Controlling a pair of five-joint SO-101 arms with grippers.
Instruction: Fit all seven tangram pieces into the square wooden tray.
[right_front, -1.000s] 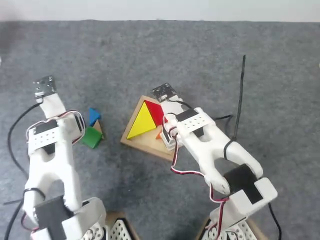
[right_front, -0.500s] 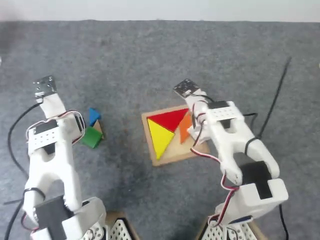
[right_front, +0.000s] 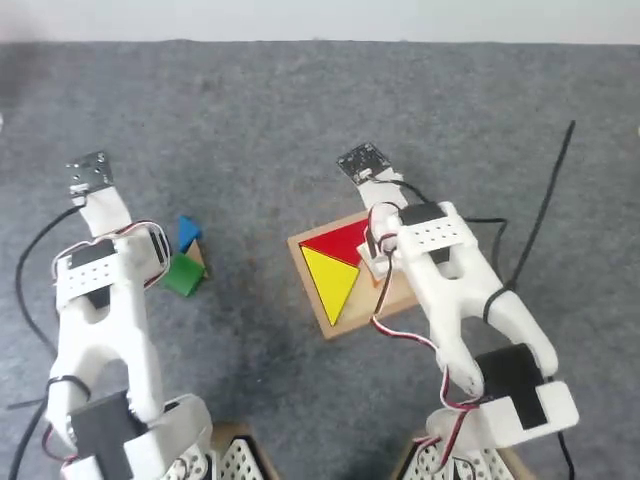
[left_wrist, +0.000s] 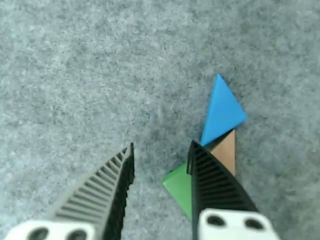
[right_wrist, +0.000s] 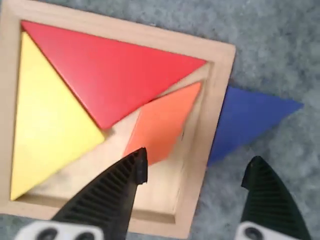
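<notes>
This looks like a robotics lab. A grey felt covers the bench (right_front: 250, 110). A white left arm (right_front: 100, 310) and right arm (right_front: 450, 290), with bare servo wires, flank the tray (right_front: 350, 322). Perforated bases (right_front: 235, 460) sit nearer than it, and a loose black cable (right_front: 545, 200) lies to its right.

The square wooden tray (right_front: 362, 308) sits tilted at the centre of the frame on grey carpet (right_front: 250, 130), holding a red triangle (right_front: 340, 243) edge to edge with a yellow triangle (right_front: 330, 280); the right arm (right_front: 432, 252) covers its right side. At left centre, a blue triangle (right_front: 187, 231), a tan piece (right_front: 197, 255) and a green piece (right_front: 183, 275) cluster just beside the left arm (right_front: 100, 290)
</notes>
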